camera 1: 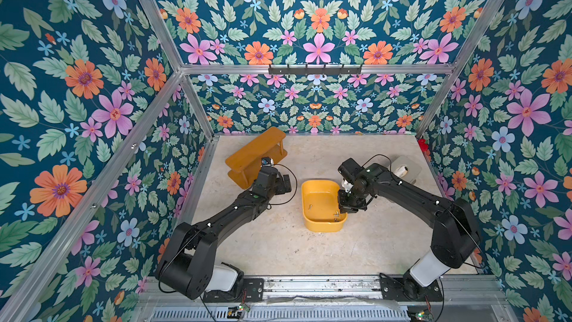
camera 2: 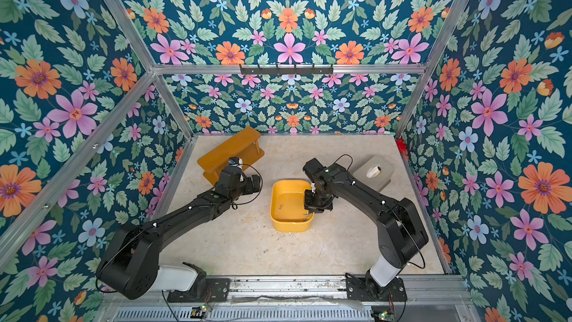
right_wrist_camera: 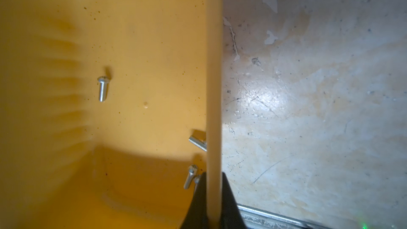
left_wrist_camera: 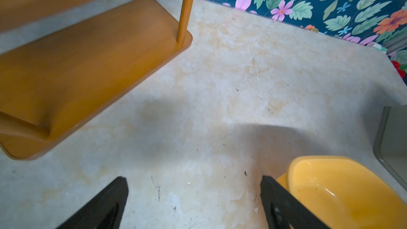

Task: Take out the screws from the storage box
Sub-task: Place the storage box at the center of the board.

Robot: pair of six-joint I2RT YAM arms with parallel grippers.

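Pale, scuffed marble-look table [camera 1: 278,243], with floral wallpaper [camera 1: 318,48] on every wall and an aluminium frame [camera 1: 309,69] boxing it all in. An orange-brown shelf [camera 1: 250,153] stands at the rear left and a grey-beige box [camera 1: 408,165] at the rear right.

Centre stage is the storage box [camera 1: 322,227], sitting flat on the table. The right gripper [right_wrist_camera: 213,177] reaches in over its right-hand wall, jaws pressed together on the rim, one black finger [right_wrist_camera: 229,197] outside and the other inside. The screws [right_wrist_camera: 102,89] are in the box: one lies alone on the floor, and three more [right_wrist_camera: 190,176] sit beside the pinched wall, right at the fingertips.

The left gripper [left_wrist_camera: 193,181] hangs over bare table between the shelf and the box, jaws spread wide and holding nothing.
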